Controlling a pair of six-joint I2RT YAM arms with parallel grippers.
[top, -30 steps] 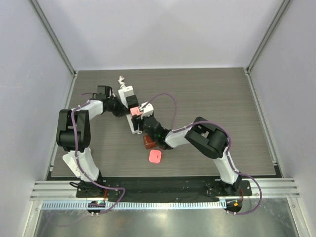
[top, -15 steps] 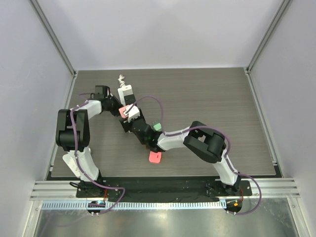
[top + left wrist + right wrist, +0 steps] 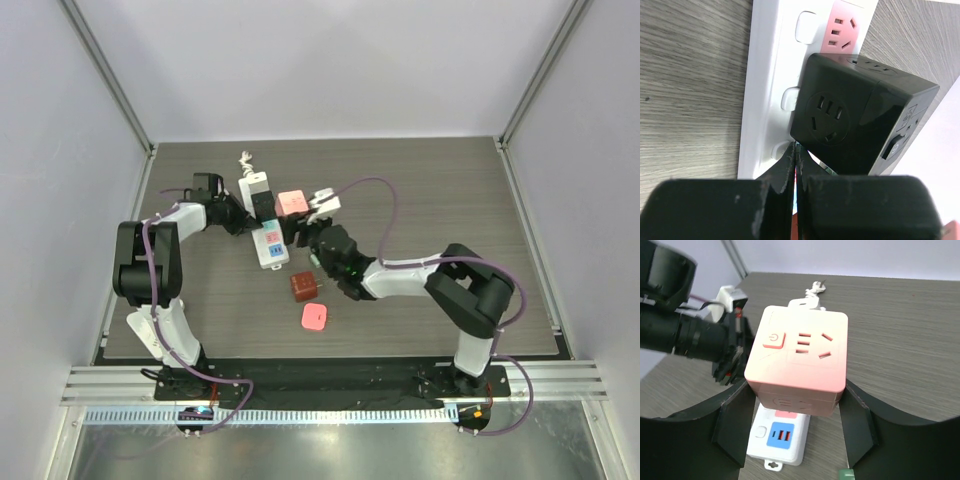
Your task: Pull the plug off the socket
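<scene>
The white socket strip lies on the table at centre left, with its cord stub pointing away. A black cube plug sits plugged into it and fills the left wrist view. My left gripper is shut, its tips resting on the strip beside the black cube. My right gripper is shut on a pink cube plug and holds it clear of the strip, just to its right. In the right wrist view the pink cube hangs above the strip's blue outlet.
A brown cube plug and a coral cube plug lie loose on the table in front of the strip. The left arm reaches in close to the strip's middle. Grey walls enclose the table on three sides.
My right gripper, shut on the pink cube, first swung left over the strip, then came up and to the right with the cube off the strip. The strip's pink and blue outlets now show.
</scene>
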